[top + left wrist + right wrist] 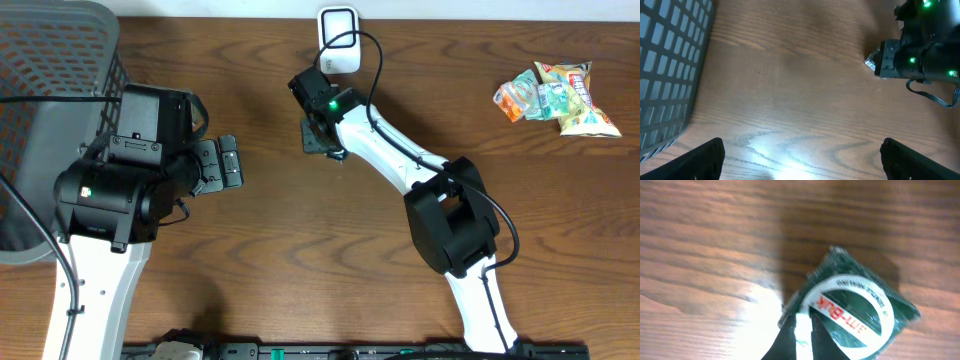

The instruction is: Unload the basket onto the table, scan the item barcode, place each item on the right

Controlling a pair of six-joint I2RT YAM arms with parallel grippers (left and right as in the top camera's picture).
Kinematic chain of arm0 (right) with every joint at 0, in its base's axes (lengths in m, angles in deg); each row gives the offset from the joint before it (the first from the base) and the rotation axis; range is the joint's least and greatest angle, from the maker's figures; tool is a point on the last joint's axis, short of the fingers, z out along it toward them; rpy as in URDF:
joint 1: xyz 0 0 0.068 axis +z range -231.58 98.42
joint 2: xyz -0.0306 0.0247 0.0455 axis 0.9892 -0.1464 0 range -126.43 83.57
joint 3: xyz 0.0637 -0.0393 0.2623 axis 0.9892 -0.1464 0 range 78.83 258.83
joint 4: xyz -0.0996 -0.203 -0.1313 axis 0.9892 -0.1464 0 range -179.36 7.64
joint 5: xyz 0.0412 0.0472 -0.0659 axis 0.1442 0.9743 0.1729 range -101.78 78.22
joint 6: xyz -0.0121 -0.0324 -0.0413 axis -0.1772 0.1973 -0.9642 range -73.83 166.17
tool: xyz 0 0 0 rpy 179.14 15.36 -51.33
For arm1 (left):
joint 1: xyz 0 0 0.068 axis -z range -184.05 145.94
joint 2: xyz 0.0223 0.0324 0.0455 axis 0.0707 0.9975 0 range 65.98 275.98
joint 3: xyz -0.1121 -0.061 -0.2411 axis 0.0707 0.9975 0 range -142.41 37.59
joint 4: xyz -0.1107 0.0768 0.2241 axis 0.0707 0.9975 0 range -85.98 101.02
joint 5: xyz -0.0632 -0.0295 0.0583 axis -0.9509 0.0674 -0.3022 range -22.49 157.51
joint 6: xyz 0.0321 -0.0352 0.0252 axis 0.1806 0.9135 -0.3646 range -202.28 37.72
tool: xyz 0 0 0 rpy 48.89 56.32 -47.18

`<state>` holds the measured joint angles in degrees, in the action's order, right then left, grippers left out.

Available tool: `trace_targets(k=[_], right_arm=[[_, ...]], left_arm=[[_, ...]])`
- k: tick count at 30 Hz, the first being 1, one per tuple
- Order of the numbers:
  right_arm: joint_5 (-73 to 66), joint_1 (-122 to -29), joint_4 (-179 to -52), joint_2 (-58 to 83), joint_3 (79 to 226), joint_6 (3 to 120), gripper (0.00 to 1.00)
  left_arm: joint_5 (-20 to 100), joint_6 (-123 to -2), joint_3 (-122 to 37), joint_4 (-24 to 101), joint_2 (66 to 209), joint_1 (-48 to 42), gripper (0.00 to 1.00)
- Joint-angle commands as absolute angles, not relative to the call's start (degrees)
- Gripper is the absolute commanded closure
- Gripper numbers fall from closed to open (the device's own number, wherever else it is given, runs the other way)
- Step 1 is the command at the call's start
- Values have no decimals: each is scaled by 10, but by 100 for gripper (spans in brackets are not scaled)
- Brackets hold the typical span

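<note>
The green packet point(860, 307) is blurred, its lower edge cut off below.

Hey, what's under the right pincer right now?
A dark green packet with a white ring and red lettering, pinched at its edge by the shut right pincer, wooden table beneath. The packet's underside is hidden.

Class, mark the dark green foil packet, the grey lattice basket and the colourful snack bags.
dark green foil packet point(845, 312): right wrist view, white label
grey lattice basket point(60, 50): overhead view, its mesh
colourful snack bags point(555, 98): overhead view, middle bag
</note>
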<state>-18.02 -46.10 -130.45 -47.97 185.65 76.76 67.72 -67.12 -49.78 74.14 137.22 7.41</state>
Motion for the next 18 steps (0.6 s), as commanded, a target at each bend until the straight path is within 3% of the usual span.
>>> trace_targets(k=[1,7,12,18], right_arm=[[-187,-465,-1310,-460,1857,774,95],[-164,-465,-1292,-436,1857,774,96],[-162,-456,-1220,-439,1856,774,90],[-190,-454,-1208,-465,1856,774,93]], left_arm=[[682,-672,-504,743,1371,75,2],[682,-672,-504,743,1371,75,2],[682,-672,-504,743,1371,75,2],[682,-672,-504,743,1371,75,2]])
